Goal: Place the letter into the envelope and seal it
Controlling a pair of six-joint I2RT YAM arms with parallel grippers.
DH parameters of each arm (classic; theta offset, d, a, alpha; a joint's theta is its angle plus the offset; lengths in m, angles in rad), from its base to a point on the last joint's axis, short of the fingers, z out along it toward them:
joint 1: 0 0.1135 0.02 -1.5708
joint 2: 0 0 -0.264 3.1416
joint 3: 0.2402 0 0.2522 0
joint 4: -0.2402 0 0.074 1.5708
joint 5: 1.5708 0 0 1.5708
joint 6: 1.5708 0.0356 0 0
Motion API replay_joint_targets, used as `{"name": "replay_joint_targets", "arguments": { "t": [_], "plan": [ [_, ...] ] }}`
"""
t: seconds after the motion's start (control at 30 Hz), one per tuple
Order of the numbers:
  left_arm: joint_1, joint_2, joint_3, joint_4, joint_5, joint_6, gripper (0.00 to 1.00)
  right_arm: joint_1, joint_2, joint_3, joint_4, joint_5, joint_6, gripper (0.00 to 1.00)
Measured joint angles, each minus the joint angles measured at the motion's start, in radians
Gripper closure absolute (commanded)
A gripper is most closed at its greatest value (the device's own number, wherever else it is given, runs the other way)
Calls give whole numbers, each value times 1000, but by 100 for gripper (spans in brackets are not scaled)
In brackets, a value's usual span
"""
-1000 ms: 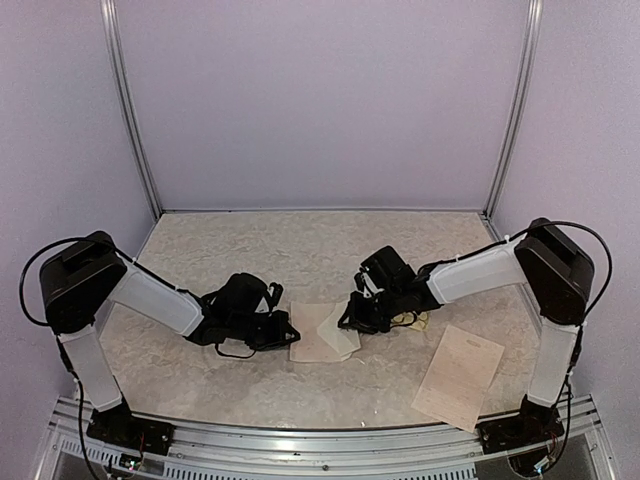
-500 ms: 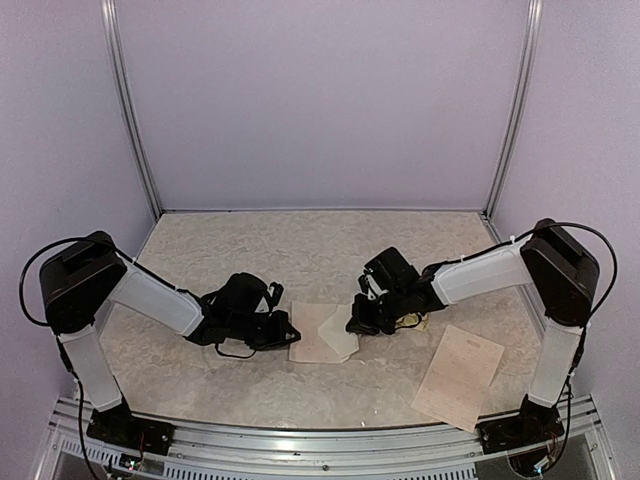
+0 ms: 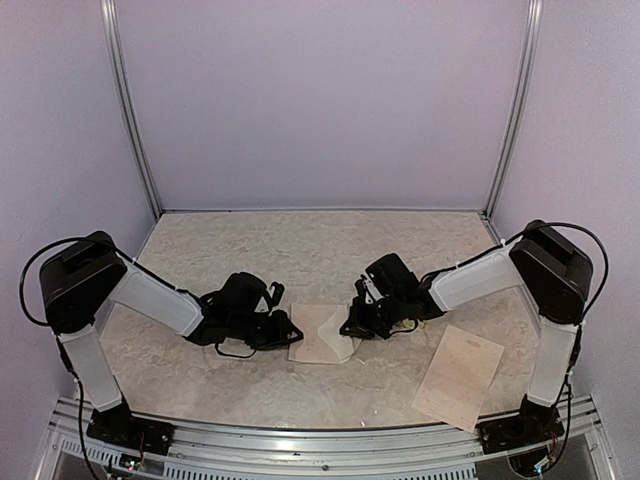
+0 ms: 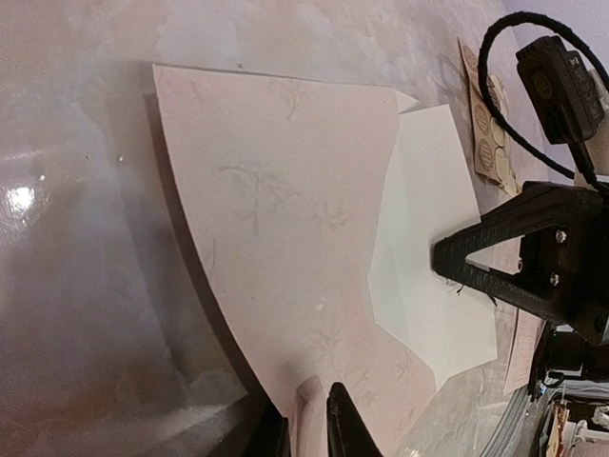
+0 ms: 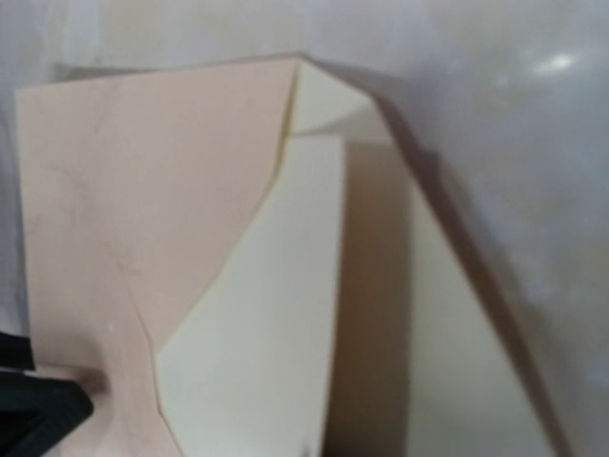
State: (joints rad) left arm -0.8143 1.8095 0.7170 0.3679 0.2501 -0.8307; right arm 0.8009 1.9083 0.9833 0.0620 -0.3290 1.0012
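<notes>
The pale pink envelope [image 3: 320, 338] lies on the table between the arms. In the left wrist view its pink body [image 4: 285, 219] curves up and the cream letter sticks out to the right. My left gripper [image 3: 288, 332] holds the envelope's left edge, and a pinch of paper sits between its narrow jaws [image 4: 309, 419]. The right gripper [image 3: 350, 328] is shut on the letter, its tip [image 4: 442, 257] resting on the cream paper. The letter [image 5: 266, 314] stands raised in the right wrist view, and those fingers are hidden there. A handwritten sheet [image 3: 460, 375] lies flat at the front right.
A tan sheet of round stickers [image 4: 490, 124] lies just behind the right gripper, mostly hidden under it in the top view. Metal posts [image 3: 130, 110] and lilac walls close in the table. A rail [image 3: 300, 455] runs along the near edge.
The right gripper has shut and shifted slightly left with the letter. The left jaws have eased a little on the envelope's edge. The left arm has stayed put.
</notes>
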Motion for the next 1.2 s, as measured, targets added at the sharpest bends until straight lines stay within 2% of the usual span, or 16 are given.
{"name": "replay_joint_targets", "arguments": {
  "t": [0.4,0.63,0.73,0.8,1.2],
  "plan": [
    [0,11,0,25,16,-11,88,0,25,0,57,-31,19,100],
    [0,13,-6,29,14,-21,97,2,27,0,64,-30,30,100],
    [0,13,-11,32,11,-23,98,3,27,0,58,-23,24,86],
    [-1,13,-13,34,11,-23,98,4,21,2,55,-19,19,84],
    [-5,12,-23,48,11,-26,99,10,-37,-48,10,-9,7,88]
  ]
}}
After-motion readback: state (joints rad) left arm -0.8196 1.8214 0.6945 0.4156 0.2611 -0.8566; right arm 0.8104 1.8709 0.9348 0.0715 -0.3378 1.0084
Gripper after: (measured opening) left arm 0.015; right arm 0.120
